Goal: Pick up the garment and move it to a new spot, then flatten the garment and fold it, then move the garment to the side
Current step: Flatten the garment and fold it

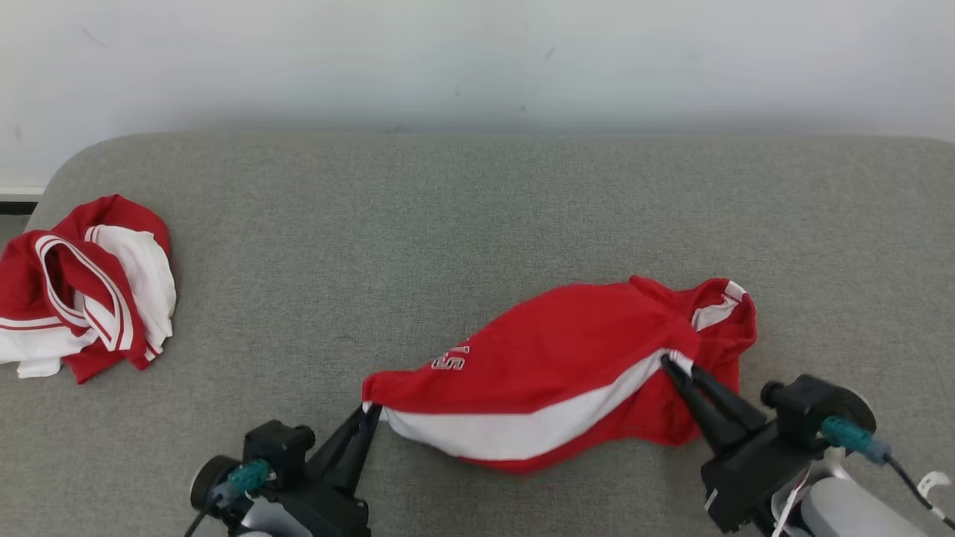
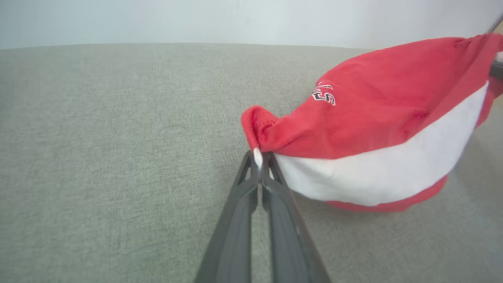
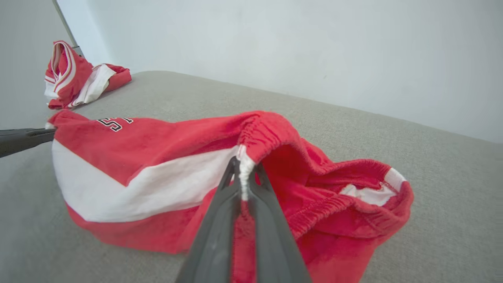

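Note:
The garment [image 1: 567,365] is a pair of red shorts with a white side stripe and small lettering, stretched between my two grippers just above the grey cushion. My left gripper [image 1: 371,409] is shut on the hem corner at the garment's left end; the left wrist view shows that gripper [image 2: 259,157] pinching the white tip of the garment [image 2: 373,125]. My right gripper [image 1: 670,361] is shut on the elastic waistband at the right end, and in the right wrist view the gripper [image 3: 244,167] clamps the white stripe of the garment [image 3: 157,157] there. The waist opening sags beyond it.
A second red and white garment [image 1: 82,287] lies crumpled at the cushion's far left edge, also in the right wrist view as a heap [image 3: 76,78]. The grey cushion [image 1: 477,216] stretches wide behind the shorts up to a white wall [image 1: 477,60].

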Controlling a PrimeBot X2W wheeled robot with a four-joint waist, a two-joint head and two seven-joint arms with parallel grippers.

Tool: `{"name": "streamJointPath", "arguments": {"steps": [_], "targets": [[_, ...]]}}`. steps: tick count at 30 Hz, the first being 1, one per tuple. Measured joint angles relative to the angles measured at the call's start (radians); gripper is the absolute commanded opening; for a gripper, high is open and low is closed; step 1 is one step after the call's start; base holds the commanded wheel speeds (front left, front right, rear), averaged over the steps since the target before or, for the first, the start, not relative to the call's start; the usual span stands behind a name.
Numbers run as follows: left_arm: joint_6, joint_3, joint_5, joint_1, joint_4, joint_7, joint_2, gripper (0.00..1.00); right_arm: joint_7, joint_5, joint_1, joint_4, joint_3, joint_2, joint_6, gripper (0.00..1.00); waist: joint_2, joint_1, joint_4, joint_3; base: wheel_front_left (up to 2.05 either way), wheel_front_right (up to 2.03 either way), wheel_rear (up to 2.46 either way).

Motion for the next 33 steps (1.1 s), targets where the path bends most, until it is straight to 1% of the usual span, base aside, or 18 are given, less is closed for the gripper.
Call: {"name": "streamJointPath", "arguments": {"steps": [3, 5, 7, 10, 15, 21, 24, 28, 33], "targets": [[0.0, 0.016, -0.001, -0.016, -0.04, 0.0, 0.009, 0.0, 0.0, 0.022, -0.008, -0.029, -0.042, 0.004, 0.0, 0.0, 0.0, 0.0, -0.001, -0.003, 0.0, 0.0, 0.0], [0.0, 0.019, -0.004, -0.056, -0.058, 0.0, 0.017, 0.0, 0.0, 0.039, -0.031, -0.039, -0.069, 0.003, 0.0, 0.0, 0.0, -0.0001, -0.001, 0.002, 0.0, 0.0, 0.0], [0.0, 0.029, -0.028, -0.118, -0.07, 0.0, 0.026, 0.0, 0.0, 0.067, -0.074, -0.047, -0.095, 0.002, 0.0, 0.0, 0.0, 0.0, -0.002, 0.012, 0.0, 0.0, 0.0], [0.0, 0.012, -0.048, -0.239, -0.067, 0.0, 0.058, 0.0, 0.002, 0.104, -0.17, -0.049, -0.111, -0.004, 0.0, 0.0, 0.0, 0.0, -0.006, 0.037, 0.0, 0.0, 0.0], [0.0, -0.014, -0.127, -0.538, -0.047, 0.043, 0.108, 0.0, 0.067, 0.179, -0.421, -0.047, -0.134, -0.017, 0.0, 0.0, 0.0, 0.0001, -0.017, 0.109, 0.0, 0.0, 0.0], [0.0, -0.018, -0.234, -0.905, -0.012, 0.137, 0.12, 0.0, 0.174, 0.24, -0.774, -0.024, -0.164, -0.025, 0.0, 0.0, 0.0, 0.0003, -0.027, 0.236, 0.0, 0.0, 0.0], [0.0, -0.026, -0.243, -1.08, 0.031, 0.173, 0.131, 0.0, 0.213, 0.256, -0.954, 0.023, -0.184, -0.012, 0.0, 0.0, 0.0001, 0.0003, -0.032, 0.307, 0.0, 0.0, 0.0], [0.0, -0.008, -0.27, -1.287, 0.114, 0.196, 0.131, 0.0, 0.25, 0.261, -1.167, 0.127, -0.191, 0.031, 0.0, 0.0, 0.0002, 0.0004, -0.038, 0.398, 0.0, 0.0, 0.0], [0.0, -0.002, -0.267, -1.467, 0.22, 0.201, 0.123, 0.0, 0.256, 0.219, -1.369, 0.266, -0.162, 0.067, 0.0, 0.0, 0.0003, 0.0006, -0.048, 0.49, 0.0, 0.0, 0.0]]}}
